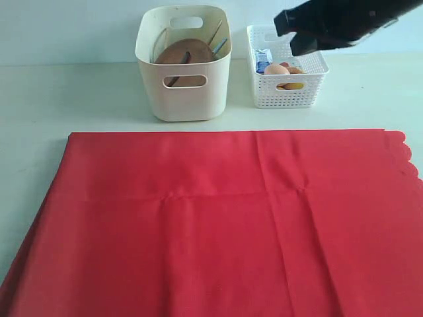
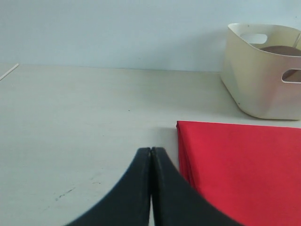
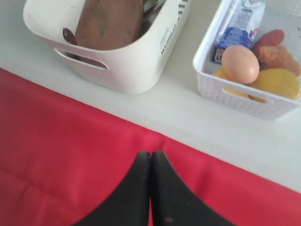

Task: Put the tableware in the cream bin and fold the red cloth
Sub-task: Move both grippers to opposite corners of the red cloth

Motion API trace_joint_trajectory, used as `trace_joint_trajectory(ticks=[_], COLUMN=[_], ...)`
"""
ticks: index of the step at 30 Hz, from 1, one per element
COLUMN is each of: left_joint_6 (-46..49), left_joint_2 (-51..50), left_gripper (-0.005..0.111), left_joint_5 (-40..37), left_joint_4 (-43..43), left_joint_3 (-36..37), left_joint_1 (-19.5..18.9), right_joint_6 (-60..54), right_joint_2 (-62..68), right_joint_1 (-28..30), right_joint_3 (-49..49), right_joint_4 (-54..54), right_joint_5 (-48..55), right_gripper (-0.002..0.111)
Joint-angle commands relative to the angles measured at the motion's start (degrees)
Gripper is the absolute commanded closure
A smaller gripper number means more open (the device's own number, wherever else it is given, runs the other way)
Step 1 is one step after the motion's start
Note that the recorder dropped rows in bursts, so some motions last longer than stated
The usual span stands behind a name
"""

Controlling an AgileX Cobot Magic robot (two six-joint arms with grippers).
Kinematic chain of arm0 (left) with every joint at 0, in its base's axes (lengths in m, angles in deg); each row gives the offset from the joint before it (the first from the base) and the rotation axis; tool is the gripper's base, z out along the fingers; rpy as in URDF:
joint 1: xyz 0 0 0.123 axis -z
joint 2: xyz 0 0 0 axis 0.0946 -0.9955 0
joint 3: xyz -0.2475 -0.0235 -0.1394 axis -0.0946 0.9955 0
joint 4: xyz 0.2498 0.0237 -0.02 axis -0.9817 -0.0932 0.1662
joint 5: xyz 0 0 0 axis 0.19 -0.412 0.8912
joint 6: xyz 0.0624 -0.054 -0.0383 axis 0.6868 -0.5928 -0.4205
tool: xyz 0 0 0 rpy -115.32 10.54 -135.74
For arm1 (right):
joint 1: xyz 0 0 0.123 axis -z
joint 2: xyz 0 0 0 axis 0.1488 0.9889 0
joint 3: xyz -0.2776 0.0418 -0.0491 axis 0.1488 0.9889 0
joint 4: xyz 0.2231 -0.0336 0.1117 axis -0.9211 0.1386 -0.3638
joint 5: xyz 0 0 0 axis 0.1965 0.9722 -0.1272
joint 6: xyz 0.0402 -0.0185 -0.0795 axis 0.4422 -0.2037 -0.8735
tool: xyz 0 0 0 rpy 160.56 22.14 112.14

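The red cloth [image 1: 231,218] lies spread flat over the front of the table, with its scalloped edge [image 1: 411,157] at the right. Behind it stands the cream bin [image 1: 183,72], holding the brown plate [image 1: 184,54] and chopsticks [image 1: 217,32]; other tableware shows in it too. My left gripper [image 2: 151,150] is shut on nothing, low over bare table beside the cloth's corner [image 2: 188,129]. My right gripper [image 3: 151,154] is shut and empty, hovering over the cloth's far edge [image 3: 141,136] in front of the bin [image 3: 131,66]. Only the right arm [image 1: 337,23] shows in the exterior view.
A white lattice basket [image 1: 287,72] to the right of the bin holds an egg [image 3: 240,63], a yellow fruit [image 3: 275,82], a carton [image 3: 235,28] and a sausage [image 3: 269,38]. Bare table [image 2: 84,117] stretches left of the cloth. A thin pale stick-like mark [image 2: 9,71] lies far left.
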Motion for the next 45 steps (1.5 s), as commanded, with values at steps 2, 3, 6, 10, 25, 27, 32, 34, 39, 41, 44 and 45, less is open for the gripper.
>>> trace_joint_trajectory(ticks=[2, 3, 6, 10, 25, 27, 32, 34, 39, 41, 44, 45], left_joint_6=[1.0, 1.0, 1.0, 0.0, -11.0, -8.9, 2.7, 4.0, 4.1, 4.1, 4.9, 5.0], left_joint_2=[-0.3, -0.3, -0.3, -0.3, -24.3, -29.5, -41.0, -45.9, -58.7, -63.8, -70.2, -72.2], left_gripper=[0.106, 0.106, 0.106, 0.106, 0.106, 0.106, 0.106, 0.106, 0.105, 0.103, 0.091, 0.084], left_joint_5=[0.2, 0.2, 0.2, 5.7, 12.9, 9.8, 4.6, 4.0, 5.4, 6.3, 7.0, 7.0], left_joint_4=[-1.6, -1.6, -1.6, 1.9, 12.4, 12.4, 13.0, 14.3, 19.1, 21.0, 21.4, 21.4], left_joint_3=[0.0, 0.0, 0.0, 0.0, -10.4, -12.0, -15.8, -16.9, -18.4, -18.7, -19.9, -20.5], left_joint_1=[0.3, 0.3, 0.3, 0.3, 0.3, 0.3, 0.3, 1.2, 6.8, 8.5, 11.1, 12.0], right_joint_6=[1.2, 1.8, 2.0, 2.1, 3.4, 3.4, 3.4, 3.4, 3.4, 3.4, 3.4, 3.4], right_joint_2=[-4.8, -5.4, -7.8, -11.9, -3.9, -3.8, -3.8, -3.8, -3.8, -3.8, -3.8, -3.8], right_joint_1=[0.4, 0.4, 0.4, 0.4, 0.4, 0.4, 0.4, 0.4, 0.4, 0.4, 0.4, 0.4], right_joint_3=[8.1, 9.2, 13.3, 19.8, 32.4, 32.4, 32.4, 32.4, 32.4, 32.4, 32.4, 32.4], right_joint_4=[0.0, 0.2, 1.3, 1.5, 1.1, 0.9, 0.8, 0.8, 0.8, 0.8, -0.3, -1.1], right_joint_5=[-4.1, -4.5, -5.8, -7.2, -14.3, -14.4, -15.7, -15.8, -15.9, -15.9, -15.9, -15.9], right_gripper=[0.108, 0.108, 0.108, 0.108, 0.108, 0.108, 0.108, 0.108, 0.108, 0.108, 0.108, 0.108])
